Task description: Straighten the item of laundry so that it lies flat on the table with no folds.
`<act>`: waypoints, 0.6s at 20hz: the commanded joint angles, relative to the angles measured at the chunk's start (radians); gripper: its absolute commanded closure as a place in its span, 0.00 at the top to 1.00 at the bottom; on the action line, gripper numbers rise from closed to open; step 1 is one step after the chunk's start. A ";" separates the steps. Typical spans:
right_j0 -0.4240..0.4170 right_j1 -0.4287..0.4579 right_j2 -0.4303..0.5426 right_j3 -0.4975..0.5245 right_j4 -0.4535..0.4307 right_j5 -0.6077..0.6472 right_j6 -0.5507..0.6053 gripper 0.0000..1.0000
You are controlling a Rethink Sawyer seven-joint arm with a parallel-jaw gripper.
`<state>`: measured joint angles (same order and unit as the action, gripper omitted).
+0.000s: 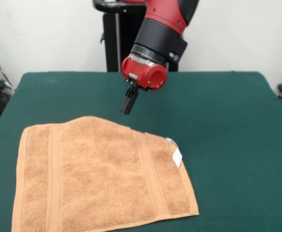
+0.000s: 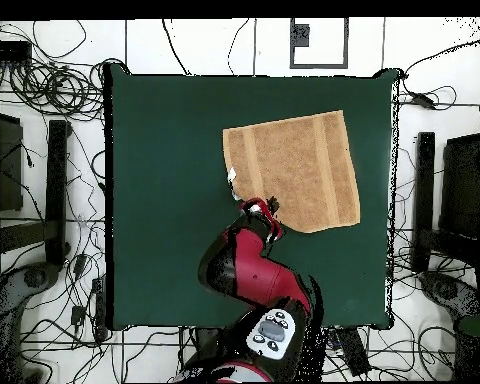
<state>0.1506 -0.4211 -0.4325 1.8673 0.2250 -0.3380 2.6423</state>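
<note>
The orange-tan towel (image 1: pixel 102 179) lies on the green table (image 1: pixel 228 121) at the near left in the front view. It is mostly flat, with band stripes near two edges and a white tag (image 1: pixel 177 157) at its right side. Its far edge runs slanted, as if one corner is turned in. My gripper (image 1: pixel 128 104) hangs above that far edge, clear of the cloth, fingers together and empty. In the overhead view the towel (image 2: pixel 294 165) lies right of the middle of the table (image 2: pixel 164 200), and the gripper (image 2: pixel 272 206) is at its slanted edge nearest the robot.
The black pedestal (image 1: pixel 113 38) stands behind the table's far edge. Cables (image 2: pixel 44 90) and black stands (image 2: pixel 56 190) surround the table on the floor. The towel's near edge reaches close to the table's front edge in the front view.
</note>
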 commanded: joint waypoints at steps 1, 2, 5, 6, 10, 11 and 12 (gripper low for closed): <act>0.021 0.066 0.127 0.082 0.102 -0.061 0.250 0.00; 0.019 0.066 0.133 0.085 0.105 -0.065 0.251 0.00; -0.002 0.070 0.152 0.089 0.091 -0.093 0.249 0.00; -0.001 0.072 0.154 0.094 0.097 -0.105 0.255 0.00; -0.019 0.066 0.181 0.110 0.106 -0.129 0.278 0.00; -0.021 0.067 0.188 0.112 0.113 -0.131 0.284 0.00; -0.022 0.076 0.193 0.111 0.121 -0.145 0.289 0.00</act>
<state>0.1346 -0.4212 -0.4107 1.9180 0.2753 -0.4169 2.6425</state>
